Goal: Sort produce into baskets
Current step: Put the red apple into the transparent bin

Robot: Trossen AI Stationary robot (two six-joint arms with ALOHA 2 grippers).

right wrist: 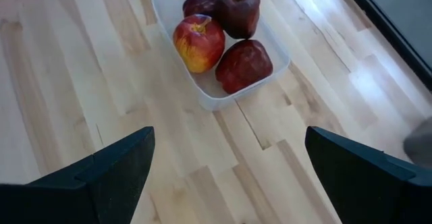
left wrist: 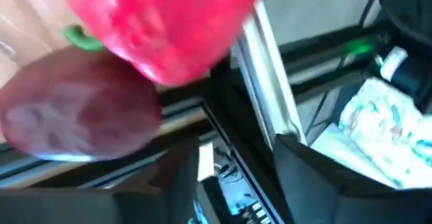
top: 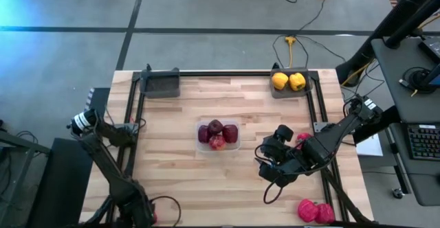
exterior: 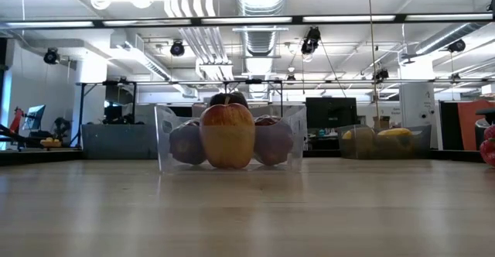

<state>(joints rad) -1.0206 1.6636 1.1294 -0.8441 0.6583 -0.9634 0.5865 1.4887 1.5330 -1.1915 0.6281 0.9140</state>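
While the left gripper point(top: 146, 211) is closing at the near left table edge, a red pepper point(left wrist: 169, 28) looms before it; we cannot tell if it is gripped. Right gripper point(right wrist: 229, 137) hangs spread, facing the clear container point(right wrist: 202, 92) of apples point(right wrist: 199, 43) mid-table.

Tabletop point(top: 179, 180): pale wood, plank-striped. Clear container point(top: 234, 128) holds four apples point(top: 215, 127), dark red; one point(right wrist: 199, 43) with a yellow-orange flush. Dark grey tray point(top: 278, 91): two yellow peppers point(top: 280, 81). Second dark grey tray point(top: 161, 84). Bright red peppers point(top: 315, 211) at tabletop's near right corner; one point(left wrist: 172, 21) has a green stem.
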